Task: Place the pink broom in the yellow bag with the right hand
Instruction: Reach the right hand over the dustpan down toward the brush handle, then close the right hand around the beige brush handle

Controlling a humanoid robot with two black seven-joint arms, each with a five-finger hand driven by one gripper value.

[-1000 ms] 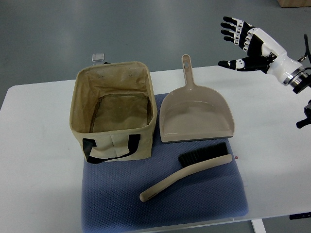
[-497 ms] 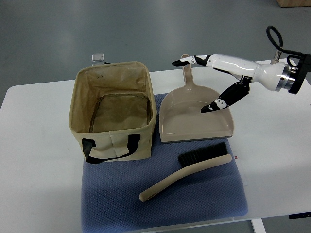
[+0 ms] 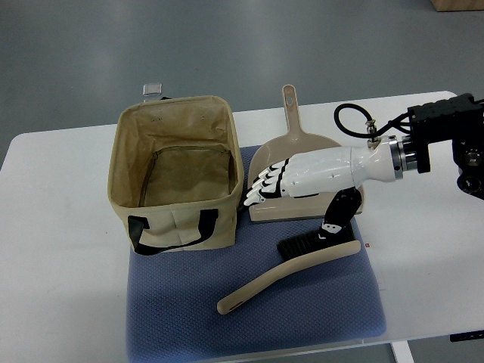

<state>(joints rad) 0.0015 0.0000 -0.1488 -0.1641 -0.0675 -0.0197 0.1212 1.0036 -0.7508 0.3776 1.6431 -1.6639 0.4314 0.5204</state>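
- Right hand [image 3: 302, 181] over the dustpan [image 3: 302, 178], fingers spread, empty — thumb just above the broom [image 3: 299, 268].
- Risk: snagging the dustpan, or nudging the broom off the mat [image 3: 189, 318] — short of the yellow bag [image 3: 178, 170].

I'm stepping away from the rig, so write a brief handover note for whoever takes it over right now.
Right hand: over the dustpan, fingers extended, thumb pointing down toward the brush end, holding nothing.
Left hand: not in view.
Broom: lying on the blue mat, bristles toward the dustpan, handle toward the near edge.
Bag: upright and open on the mat's left, nothing visible inside.
Done: nothing grasped.
Left: grasp the broom, lift it, put it in the bag.
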